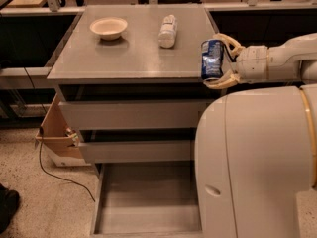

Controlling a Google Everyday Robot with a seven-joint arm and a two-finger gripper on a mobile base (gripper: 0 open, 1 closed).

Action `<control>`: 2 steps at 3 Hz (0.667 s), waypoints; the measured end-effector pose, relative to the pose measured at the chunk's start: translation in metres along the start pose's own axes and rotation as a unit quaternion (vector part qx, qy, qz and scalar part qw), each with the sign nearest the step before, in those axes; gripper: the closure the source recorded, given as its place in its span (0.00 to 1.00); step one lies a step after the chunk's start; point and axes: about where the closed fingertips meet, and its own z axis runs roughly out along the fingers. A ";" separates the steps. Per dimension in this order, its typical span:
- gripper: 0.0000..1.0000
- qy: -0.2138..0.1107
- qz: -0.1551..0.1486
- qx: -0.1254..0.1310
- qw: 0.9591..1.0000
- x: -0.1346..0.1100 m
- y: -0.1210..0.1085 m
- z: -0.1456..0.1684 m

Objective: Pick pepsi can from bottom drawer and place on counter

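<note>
Your pale two-finger gripper is clamped on the small blue pepsi can with the silver ends. One curved finger hooks round the can's top end and the other sits under its bottom end. The can stands nearly upright, tipped a little. It is held in the air at the front right corner of the square matte grey counter, with most of its width overlapping the slab in your view. You cannot tell from here whether it touches the slab.

Behind the gripper, the white arm runs off to the right, above the robot's big rounded white body, which fills the lower right of the view.

Further back on the counter, a white plastic bottle lies on its side. To its left sits a shallow cream bowl, well apart from the can.

Below the slab are two grey drawers with plain front panels, each pulled out a little. Under them the wide grey bottom drawer is pulled fully out, showing its flat floor.

To the cabinet's left stands an open brown cardboard box, and a thin dark cable trails across the speckled floor.
</note>
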 end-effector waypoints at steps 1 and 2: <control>1.00 -0.012 0.007 0.012 1.000 -0.003 -0.016 0.025; 1.00 -0.012 0.018 0.026 0.999 -0.001 -0.035 0.053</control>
